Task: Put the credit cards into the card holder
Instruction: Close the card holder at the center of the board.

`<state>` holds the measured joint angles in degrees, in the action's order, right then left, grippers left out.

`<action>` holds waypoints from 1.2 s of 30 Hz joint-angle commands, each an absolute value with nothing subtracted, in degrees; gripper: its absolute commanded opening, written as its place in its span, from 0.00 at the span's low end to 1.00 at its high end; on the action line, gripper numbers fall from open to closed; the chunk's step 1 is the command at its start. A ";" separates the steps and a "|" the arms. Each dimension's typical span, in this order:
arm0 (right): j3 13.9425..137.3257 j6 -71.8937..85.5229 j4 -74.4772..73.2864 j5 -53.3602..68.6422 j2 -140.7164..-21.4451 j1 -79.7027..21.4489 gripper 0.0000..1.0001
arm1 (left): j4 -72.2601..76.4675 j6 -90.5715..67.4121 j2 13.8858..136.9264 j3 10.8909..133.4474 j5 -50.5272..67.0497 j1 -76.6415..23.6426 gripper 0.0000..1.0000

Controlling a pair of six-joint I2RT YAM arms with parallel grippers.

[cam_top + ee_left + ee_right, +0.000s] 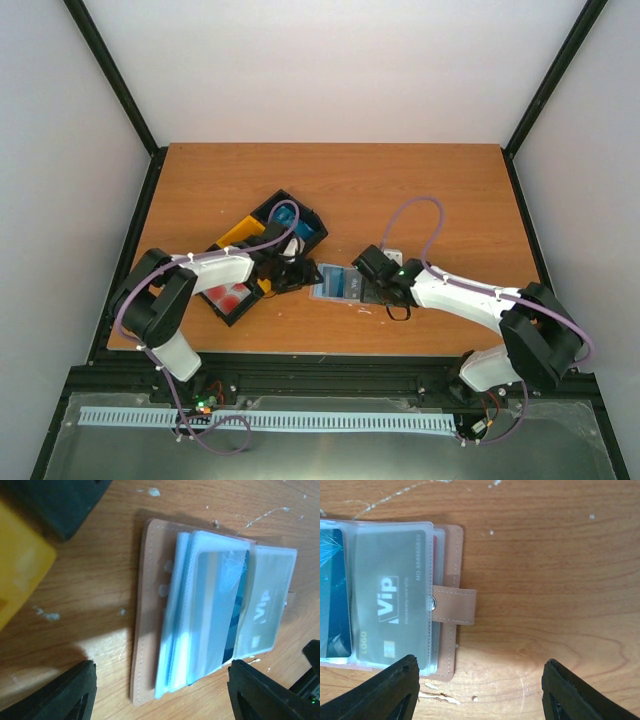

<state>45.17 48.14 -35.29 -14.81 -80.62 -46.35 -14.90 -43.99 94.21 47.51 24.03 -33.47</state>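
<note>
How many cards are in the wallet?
2 show: a grey Vip card next to the snap strap, and a blue card beside it. More may hide behind them.

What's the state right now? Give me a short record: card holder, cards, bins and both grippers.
card holder: lying open on the table, between the grippers
pockets: silver VIP card and dark blue card inside translucent sleeves
bins: red cards and light blue card inside, not yet loaded
left gripper: open, empty, over the holder
right gripper: open, empty, at the snap tab side
</note>
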 commanded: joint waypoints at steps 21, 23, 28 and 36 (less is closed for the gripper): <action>41.84 47.34 -19.31 -0.19 -89.75 -41.66 0.43 | -13.29 -44.89 102.46 52.15 29.63 -33.13 0.73; 41.78 47.32 -18.72 0.62 -90.25 -41.66 0.42 | -12.48 -43.36 102.52 52.36 30.97 -33.13 0.71; 41.59 47.10 -17.58 2.39 -90.27 -41.66 0.40 | -11.03 -39.43 100.14 52.64 32.45 -33.13 0.66; 39.84 47.21 -11.73 9.16 -89.58 -41.65 0.40 | -3.45 -36.90 96.96 50.90 42.56 -33.13 0.64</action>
<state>41.78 47.37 -17.12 1.15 -88.03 -41.28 -10.20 -39.72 99.24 51.07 33.80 -32.67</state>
